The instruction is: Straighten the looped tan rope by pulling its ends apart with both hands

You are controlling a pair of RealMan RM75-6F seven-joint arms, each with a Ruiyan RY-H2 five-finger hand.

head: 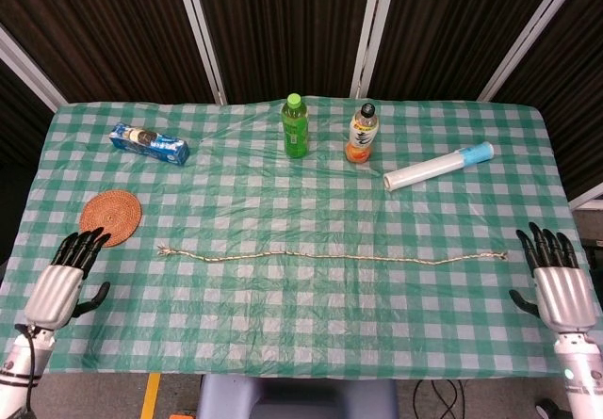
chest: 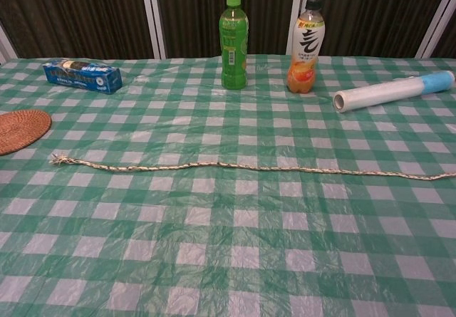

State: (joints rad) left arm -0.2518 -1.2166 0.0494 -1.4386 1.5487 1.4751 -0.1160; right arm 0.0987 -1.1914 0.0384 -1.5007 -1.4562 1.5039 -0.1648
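Obstacles sitting along 12 o'clock edge: green bottle point(head: 295, 126), orange bottle point(head: 362, 134), roll point(head: 437, 166) toward 1, blue box point(head: 148, 143) toward 10. Coaster point(head: 110, 217) lying at 9. Rope point(head: 330, 256) crossing centre; 6 o'clock half staying open.
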